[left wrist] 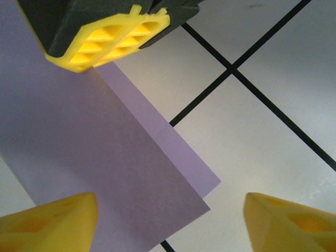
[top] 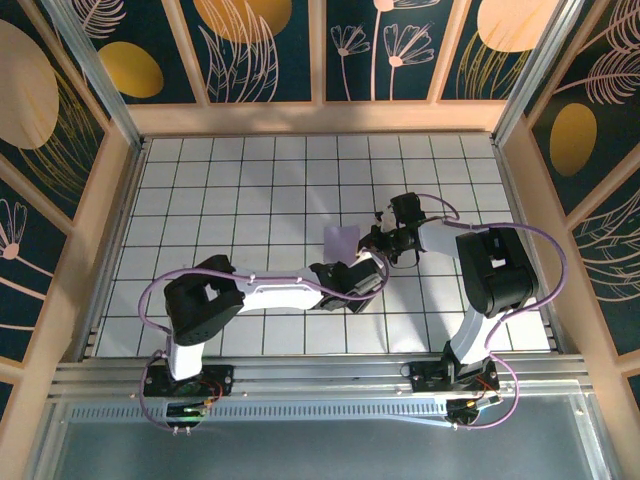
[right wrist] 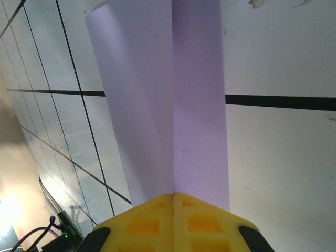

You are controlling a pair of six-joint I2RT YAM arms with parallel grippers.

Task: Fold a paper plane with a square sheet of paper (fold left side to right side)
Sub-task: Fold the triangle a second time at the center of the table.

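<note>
Right wrist view had right claw [right wrist: 173, 198] pressed together, tips on the paper [right wrist: 157, 105], which lay doubled over on the table [right wrist: 278, 173]. Left claw [left wrist: 170, 210] hung spread over its corner. First fold looked done; nose and wing folds left.

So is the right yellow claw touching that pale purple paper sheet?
Touching: the right wrist view shows the right gripper pinched shut on the pale purple paper sheet.

White tabletop [top: 200, 200] gridded with black lines; pale wood frame [top: 320, 118] along its far and side edges; dark floral walls [top: 150, 30] behind; metal rail [top: 320, 375] at the near edge; bright, even light.
</note>
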